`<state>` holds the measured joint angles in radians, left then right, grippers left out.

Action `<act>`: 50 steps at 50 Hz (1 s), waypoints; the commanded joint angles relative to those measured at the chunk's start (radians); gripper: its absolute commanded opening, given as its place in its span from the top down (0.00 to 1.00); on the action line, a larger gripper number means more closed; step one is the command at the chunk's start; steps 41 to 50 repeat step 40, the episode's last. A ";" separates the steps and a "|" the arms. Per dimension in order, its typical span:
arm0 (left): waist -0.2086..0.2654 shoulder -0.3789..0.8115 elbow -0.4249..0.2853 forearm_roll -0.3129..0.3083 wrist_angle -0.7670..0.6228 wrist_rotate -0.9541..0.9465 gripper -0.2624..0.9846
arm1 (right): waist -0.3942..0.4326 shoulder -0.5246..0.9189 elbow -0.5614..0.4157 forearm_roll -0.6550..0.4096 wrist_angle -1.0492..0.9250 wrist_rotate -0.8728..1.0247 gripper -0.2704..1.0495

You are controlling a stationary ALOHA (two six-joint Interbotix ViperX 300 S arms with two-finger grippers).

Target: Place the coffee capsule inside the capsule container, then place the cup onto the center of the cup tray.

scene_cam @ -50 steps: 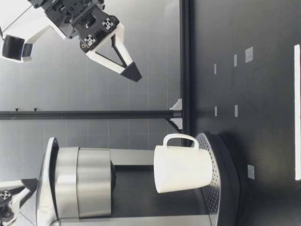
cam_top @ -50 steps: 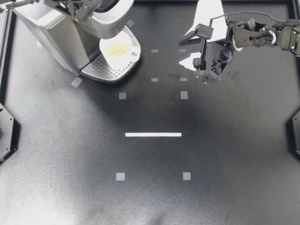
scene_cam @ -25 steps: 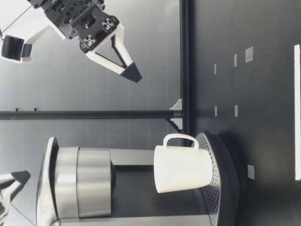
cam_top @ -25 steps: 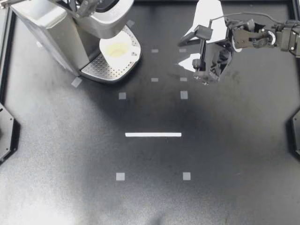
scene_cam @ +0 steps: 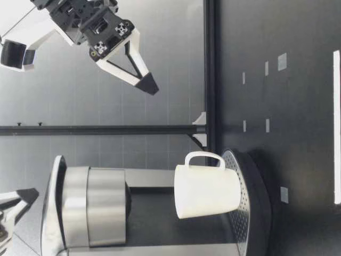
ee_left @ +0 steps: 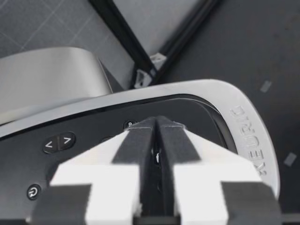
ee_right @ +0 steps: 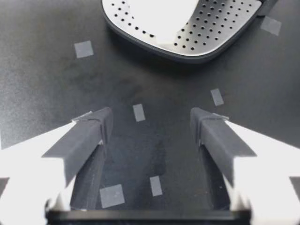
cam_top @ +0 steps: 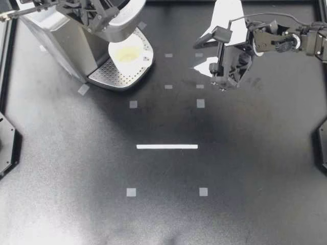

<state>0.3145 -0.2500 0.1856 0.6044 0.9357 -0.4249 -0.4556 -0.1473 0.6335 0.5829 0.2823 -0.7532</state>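
Left gripper [cam_top: 103, 14], its fingers [ee_left: 140, 140] pressed together on nothing, has its tips at the coffee machine [cam_top: 59, 35] lid, probably to press a button on it; the capsule is hidden. The cup [cam_top: 128, 53] stands on the cup tray [cam_top: 110, 76]. Right gripper [cam_top: 203, 51] hovers well apart above the surface [cam_top: 168, 214], fingers wide.

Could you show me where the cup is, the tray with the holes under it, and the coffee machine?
cup [scene_cam: 205, 192], low view, on its white side wall.
cup tray [cam_top: 110, 76], top view, on bare perforated metal beside the cup.
coffee machine [cam_top: 51, 30], top view, on its silver body.
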 commanded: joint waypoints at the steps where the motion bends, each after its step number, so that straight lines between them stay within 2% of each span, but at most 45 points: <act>1: 0.000 -0.003 -0.026 0.011 0.003 0.003 0.70 | 0.005 -0.006 -0.011 0.002 -0.009 0.000 0.32; 28: 0.009 0.044 -0.029 0.018 0.124 0.006 0.70 | 0.015 -0.005 -0.009 0.003 -0.003 0.000 0.32; 50: 0.015 0.077 -0.015 0.008 0.127 0.009 0.70 | 0.021 -0.003 -0.008 0.003 -0.005 0.000 0.32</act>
